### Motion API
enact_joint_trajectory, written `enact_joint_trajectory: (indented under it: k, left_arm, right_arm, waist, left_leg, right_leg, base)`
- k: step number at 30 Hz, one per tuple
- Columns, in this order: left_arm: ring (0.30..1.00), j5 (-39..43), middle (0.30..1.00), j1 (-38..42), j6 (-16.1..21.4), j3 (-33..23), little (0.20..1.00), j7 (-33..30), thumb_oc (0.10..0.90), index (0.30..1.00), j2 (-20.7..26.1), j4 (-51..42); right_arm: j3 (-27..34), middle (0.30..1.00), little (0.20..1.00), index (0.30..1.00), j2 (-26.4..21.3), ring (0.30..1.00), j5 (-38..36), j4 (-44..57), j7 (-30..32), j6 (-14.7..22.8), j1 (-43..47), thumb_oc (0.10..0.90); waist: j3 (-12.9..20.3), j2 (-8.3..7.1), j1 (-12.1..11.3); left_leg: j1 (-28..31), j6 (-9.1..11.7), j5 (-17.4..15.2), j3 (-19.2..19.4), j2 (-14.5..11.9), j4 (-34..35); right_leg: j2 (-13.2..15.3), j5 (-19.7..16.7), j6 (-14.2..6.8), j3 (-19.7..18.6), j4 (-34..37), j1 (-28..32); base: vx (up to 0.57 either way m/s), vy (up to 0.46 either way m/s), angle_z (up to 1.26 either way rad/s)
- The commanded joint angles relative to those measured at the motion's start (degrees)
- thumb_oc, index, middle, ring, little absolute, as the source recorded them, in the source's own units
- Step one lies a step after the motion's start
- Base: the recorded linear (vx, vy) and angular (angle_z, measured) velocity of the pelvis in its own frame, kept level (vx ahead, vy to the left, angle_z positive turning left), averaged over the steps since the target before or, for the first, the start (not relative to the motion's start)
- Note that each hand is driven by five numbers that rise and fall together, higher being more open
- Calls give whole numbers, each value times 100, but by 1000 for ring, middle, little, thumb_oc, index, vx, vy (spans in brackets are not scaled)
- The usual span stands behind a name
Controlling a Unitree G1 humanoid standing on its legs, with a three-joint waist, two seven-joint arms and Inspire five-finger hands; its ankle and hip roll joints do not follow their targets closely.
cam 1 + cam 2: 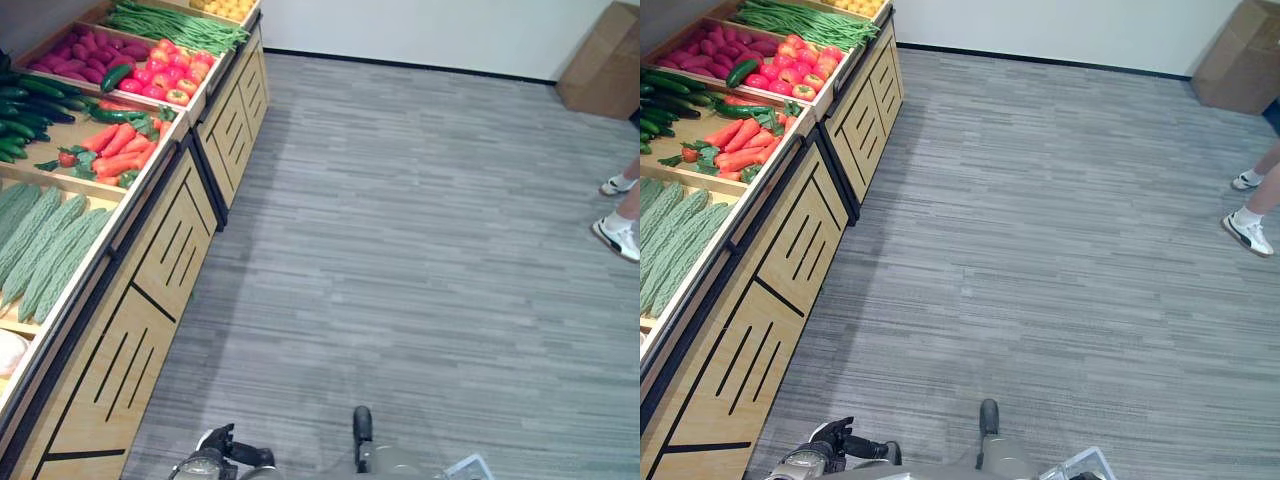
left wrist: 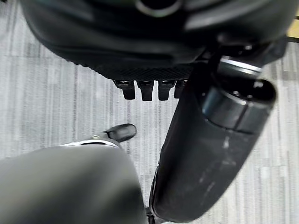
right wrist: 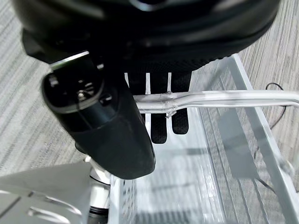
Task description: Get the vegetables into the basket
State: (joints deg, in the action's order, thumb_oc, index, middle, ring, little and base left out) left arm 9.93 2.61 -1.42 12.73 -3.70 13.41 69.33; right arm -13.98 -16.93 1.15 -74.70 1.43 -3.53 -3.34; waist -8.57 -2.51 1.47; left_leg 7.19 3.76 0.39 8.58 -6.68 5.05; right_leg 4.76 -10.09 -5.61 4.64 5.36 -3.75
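Note:
The vegetables lie in a wooden stand [image 1: 150, 290] on my left: carrots [image 1: 120, 150], red tomatoes [image 1: 165, 75], green beans [image 1: 175, 25], cucumbers [image 1: 25, 110], bitter gourds [image 1: 45, 245] and purple sweet potatoes [image 1: 85, 52]. My right hand [image 3: 161, 123] hangs low at my side, its fingers hooked round the wire handle [image 3: 224, 98] of a white plastic basket [image 3: 264, 144]. Nothing lies in the part of the basket that shows, and one corner of the basket [image 1: 468, 467] peeks in at the bottom of the left eye view. My left hand [image 2: 140, 51] hangs over the floor with relaxed fingers and holds nothing.
Grey striped carpet [image 1: 420, 250] stretches ahead and to the right. A person's feet in white shoes [image 1: 620, 238] stand at the right edge. A cardboard box [image 1: 605, 65] sits in the far right corner against the white wall.

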Motion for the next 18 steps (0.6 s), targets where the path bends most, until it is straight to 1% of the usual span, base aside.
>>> enact_joint_trajectory:
  k: [1, 9, 18]
  left_arm:
    - [1000, -128, 1000, 169, 47, -96, 1000, -33, 900, 1000, 115, 94]
    - [1000, -84, 1000, 123, 43, -107, 1000, -32, 900, 1000, 51, 100]
    - [1000, -68, 1000, 140, 34, -76, 1000, -36, 900, 1000, 19, 132]
  right_arm:
    - [-23, 300, 300, 300, -238, 300, -150, -27, 52, 28, 111, 400]
    - [-49, 300, 300, 300, -274, 300, -170, -92, 48, 30, 117, 400]
    - [-46, 300, 300, 300, -318, 300, -203, -164, 53, 15, 148, 400]
  waist:
    - [-137, -58, -50]
    - [-70, 26, -85]
    - [-57, 84, -89]
  left_leg:
    - [-254, 105, 83, 92, 368, -5]
    - [-162, 166, 90, -64, 289, -5]
    - [-131, 209, 141, -170, 211, -5]
  right_leg:
    - [247, 1025, -487, 45, -92, 1021]
    - [121, 1164, -377, 80, -55, 1184]
    - [37, 1201, -299, 17, -76, 1207]
  base:
    - [29, -66, 2]
    - [21, -52, 3]
    - [6, -28, 0]
